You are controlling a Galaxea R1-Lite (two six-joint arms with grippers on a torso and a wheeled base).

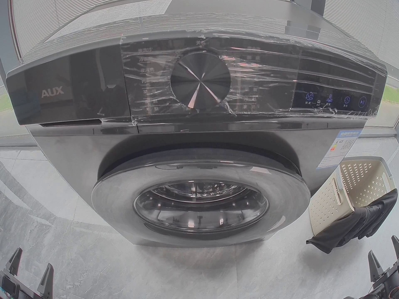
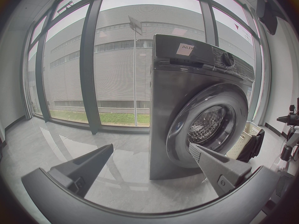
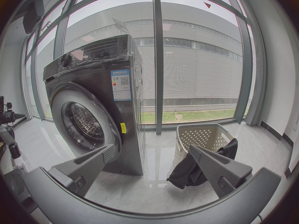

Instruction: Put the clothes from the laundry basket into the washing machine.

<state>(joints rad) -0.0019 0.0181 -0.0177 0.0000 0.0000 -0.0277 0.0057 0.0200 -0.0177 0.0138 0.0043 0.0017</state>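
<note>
A grey front-loading washing machine point(image 1: 199, 117) stands straight ahead with its round glass door point(image 1: 200, 204) shut. To its right sits a cream laundry basket point(image 1: 361, 179) with a black garment point(image 1: 353, 225) draped over its front rim. The basket point(image 3: 202, 136) and the garment point(image 3: 190, 171) also lie just beyond my right gripper point(image 3: 151, 150), which is open and holds nothing. My left gripper point(image 2: 151, 148) is open too, low on the left and well short of the machine door point(image 2: 207, 126). Both grippers sit low at the near corners, the left gripper point(image 1: 30, 266) and the right gripper point(image 1: 384, 254).
Glossy grey floor tiles point(image 1: 62, 237) spread in front of the machine with free room. Tall windows point(image 3: 199, 63) rise behind the machine and basket. A white wall point(image 3: 280, 87) closes the space to the right of the basket.
</note>
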